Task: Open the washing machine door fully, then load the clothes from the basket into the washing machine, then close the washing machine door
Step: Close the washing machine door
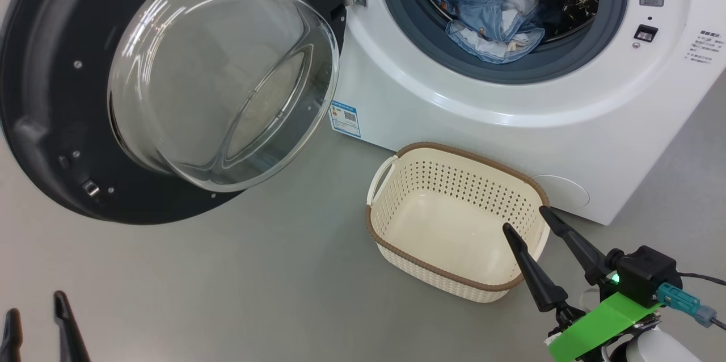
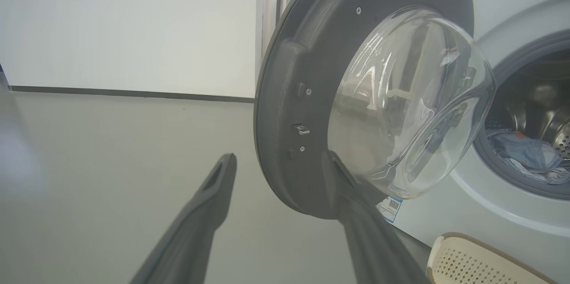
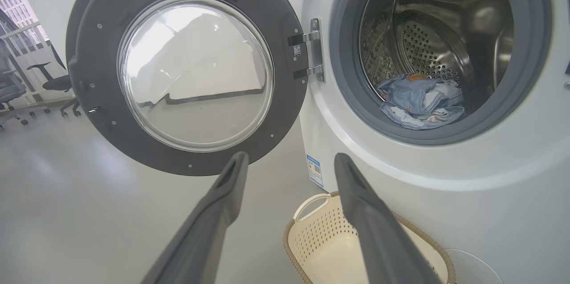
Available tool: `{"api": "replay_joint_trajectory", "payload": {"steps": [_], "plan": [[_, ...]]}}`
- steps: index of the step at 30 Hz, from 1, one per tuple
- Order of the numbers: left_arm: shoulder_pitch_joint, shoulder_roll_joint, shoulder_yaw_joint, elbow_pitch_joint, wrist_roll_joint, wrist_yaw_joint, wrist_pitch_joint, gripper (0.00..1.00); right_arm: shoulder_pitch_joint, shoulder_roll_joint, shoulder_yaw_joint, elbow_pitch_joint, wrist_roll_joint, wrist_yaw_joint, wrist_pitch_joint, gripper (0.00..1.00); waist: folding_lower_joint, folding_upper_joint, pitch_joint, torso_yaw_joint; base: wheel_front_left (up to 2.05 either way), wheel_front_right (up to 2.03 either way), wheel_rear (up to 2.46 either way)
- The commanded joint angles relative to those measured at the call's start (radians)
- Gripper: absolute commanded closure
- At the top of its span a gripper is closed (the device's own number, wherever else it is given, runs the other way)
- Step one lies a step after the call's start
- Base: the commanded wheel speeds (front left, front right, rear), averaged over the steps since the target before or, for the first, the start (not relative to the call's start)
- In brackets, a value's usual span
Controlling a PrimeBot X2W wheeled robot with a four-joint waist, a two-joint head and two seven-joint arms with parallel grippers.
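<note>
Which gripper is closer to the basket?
The right gripper, fingertips by the rim of the basket; the left gripper is far off, toward the door.

Washing machine door, swung wide open to the left on its hinge; washing machine, right, the clothes bundled at the near lip of its drum; basket on the floor just before the machine's front; right gripper, fingers parted, nearest; office chairs, far left.
</note>
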Motion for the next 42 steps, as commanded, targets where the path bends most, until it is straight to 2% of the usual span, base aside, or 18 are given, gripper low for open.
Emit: {"api": "replay_joint_trajectory", "payload": {"steps": [1,2,3,8,11,14,17,21,23,25,30,32,38,42], "plan": [[-0.006,0.015,0.027,-0.033,-0.006,0.006,-0.005,0.28,-0.030,-0.019,0.012,-0.020,0.022,0.006,-0.008,0.00,0.0000,0.0000,0.000,-0.001,0.00,0.00,0.00],[-0.011,0.015,0.027,-0.038,-0.009,0.005,-0.005,0.60,-0.029,-0.019,0.010,-0.020,0.022,0.006,-0.008,0.00,0.0000,0.0000,0.001,-0.001,0.00,0.00,0.00],[-0.027,0.015,0.036,-0.053,-0.026,0.001,-0.005,1.00,-0.025,-0.020,0.005,-0.021,0.021,0.006,-0.008,0.00,0.0000,0.0000,0.003,-0.002,0.00,0.00,0.00],[-0.099,0.016,0.088,-0.120,-0.081,-0.008,-0.005,1.00,-0.012,-0.019,-0.018,-0.028,0.015,0.006,-0.008,0.00,0.0000,0.0000,0.017,-0.003,0.00,0.00,0.00],[-0.157,0.066,0.068,-0.130,-0.173,-0.009,-0.005,1.00,-0.005,-0.020,-0.029,-0.036,0.010,0.006,-0.008,0.00,0.0000,0.0000,0.032,-0.004,0.00,0.00,0.00],[-0.241,0.141,0.068,-0.110,-0.340,-0.009,-0.005,1.00,0.003,-0.023,-0.046,-0.042,0.006,0.006,-0.008,0.00,0.0000,0.0000,0.049,-0.003,0.00,0.00,0.00],[-0.348,0.236,0.076,-0.034,-0.563,-0.010,0.003,1.00,0.010,-0.026,-0.060,-0.049,0.001,0.006,-0.008,0.00,0.0000,0.0000,0.071,-0.002,0.00,0.00,0.00],[-0.498,0.365,0.083,0.116,-0.816,-0.010,0.103,1.00,0.014,-0.034,-0.073,-0.059,-0.008,0.006,-0.008,0.00,0.0000,0.0000,0.107,0.001,0.00,0.00,0.00],[-0.559,0.433,0.076,0.197,-0.883,-0.010,0.155,1.00,0.006,-0.038,-0.073,-0.064,-0.009,0.006,-0.008,0.00,0.0000,0.0000,0.129,-0.005,0.00,0.00,0.00],[-0.617,0.472,0.068,0.279,-0.959,-0.010,0.219,1.00,-0.008,-0.043,-0.069,-0.069,-0.012,0.006,-0.008,0.00,0.0000,0.0000,0.151,-0.014,0.00,0.00,0.00],[-0.726,0.556,0.049,0.460,-1.060,-0.010,0.359,1.00,-0.038,-0.059,-0.060,-0.071,-0.012,0.006,-0.008,0.00,0.0000,0.0000,0.184,-0.029,0.00,0.00,0.00],[-0.763,0.568,0.048,0.511,-1.108,-0.010,0.420,1.00,-0.045,-0.066,-0.059,-0.071,-0.010,0.006,-0.008,0.00,0.0000,0.0000,0.193,-0.032,0.00,0.00,0.00],[-0.837,0.610,-0.032,0.602,-1.132,-0.010,0.587,1.00,-0.051,-0.092,-0.060,-0.074,-0.011,0.006,-0.008,0.00,0.0000,0.0000,0.214,-0.033,0.00,0.00,0.00],[-0.874,0.623,-0.069,0.644,-1.132,-0.010,0.647,1.00,-0.057,-0.104,-0.057,-0.075,-0.013,0.006,-0.008,0.00,0.0000,0.0000,0.223,-0.034,0.00,0.00,0.00]]}}
